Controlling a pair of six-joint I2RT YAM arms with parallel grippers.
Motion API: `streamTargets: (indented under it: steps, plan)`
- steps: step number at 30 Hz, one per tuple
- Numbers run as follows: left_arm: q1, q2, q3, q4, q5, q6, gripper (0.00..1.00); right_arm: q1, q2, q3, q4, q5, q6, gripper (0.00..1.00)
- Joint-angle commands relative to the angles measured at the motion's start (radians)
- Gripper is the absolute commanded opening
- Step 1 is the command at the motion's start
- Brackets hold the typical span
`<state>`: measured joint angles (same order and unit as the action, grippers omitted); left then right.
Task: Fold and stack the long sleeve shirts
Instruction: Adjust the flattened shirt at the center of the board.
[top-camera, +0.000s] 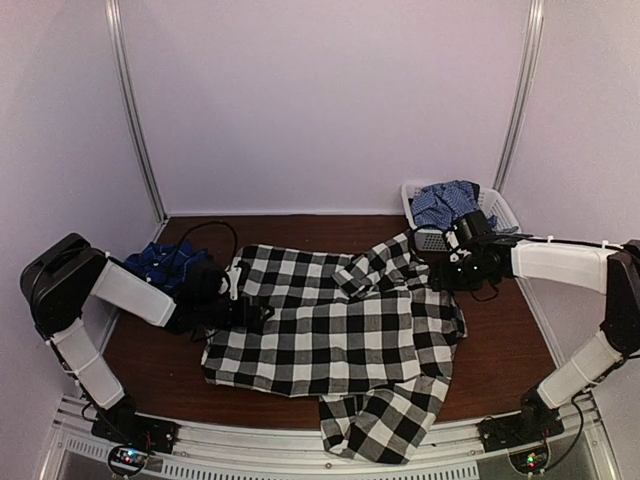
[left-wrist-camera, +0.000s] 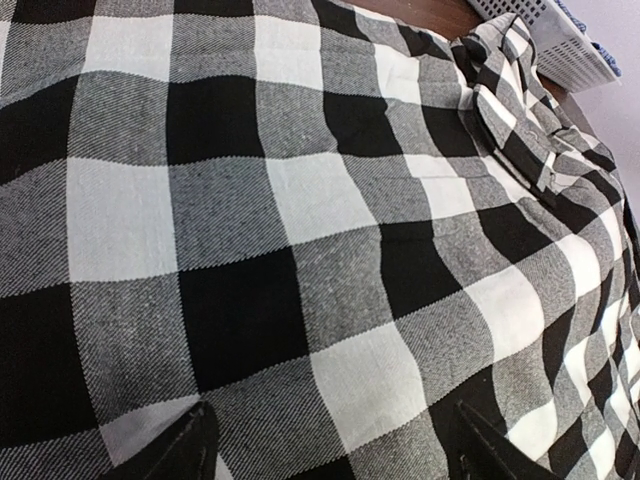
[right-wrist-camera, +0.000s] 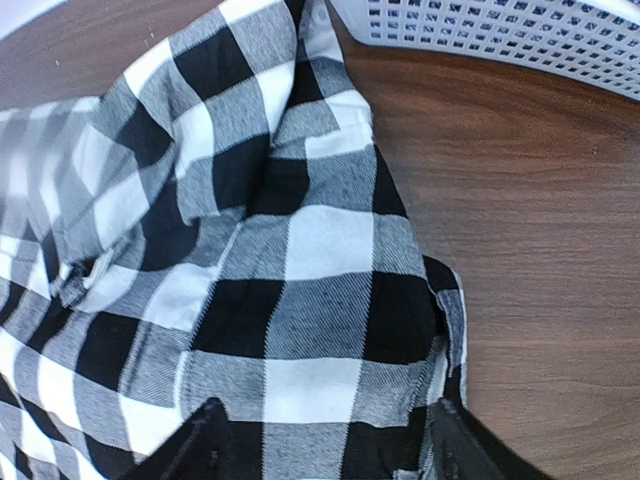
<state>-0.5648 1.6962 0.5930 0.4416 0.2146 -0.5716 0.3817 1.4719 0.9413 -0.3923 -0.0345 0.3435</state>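
Note:
The black-and-white checked long sleeve shirt (top-camera: 330, 330) lies spread across the brown table, one sleeve hanging over the front edge and another folded over its upper right part. My left gripper (top-camera: 255, 315) hovers at the shirt's left edge. Its jaws stand open over the flat cloth (left-wrist-camera: 300, 260), with nothing between the left gripper's (left-wrist-camera: 335, 445) fingers. My right gripper (top-camera: 436, 276) is at the shirt's upper right edge, near the basket. It too is open, the right gripper (right-wrist-camera: 328, 430) spanning the cloth's edge (right-wrist-camera: 320, 300) below. A dark blue cloth bundle (top-camera: 165, 262) sits behind my left arm.
A white lattice basket (top-camera: 500, 212) with blue patterned cloth (top-camera: 447, 203) stands at the back right, close to my right gripper; its wall (right-wrist-camera: 500, 30) shows in the right wrist view. Bare wood (right-wrist-camera: 540, 220) lies right of the shirt. White walls enclose the table.

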Motion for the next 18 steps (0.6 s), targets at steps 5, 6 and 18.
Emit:
streamTargets:
  steps: [5,6,18]
  plan:
    - [-0.015,0.023,-0.011,-0.076,-0.04,0.005,0.8,0.003,-0.077,-0.119,0.033,0.065,0.026,0.83]
    - [-0.016,0.023,-0.014,-0.082,-0.046,0.006,0.8,0.001,-0.079,-0.132,0.058,0.041,0.026,0.83]
    - [-0.042,0.023,-0.098,-0.148,-0.107,-0.011,0.8,-0.018,0.08,-0.245,0.253,-0.162,0.045,0.82]
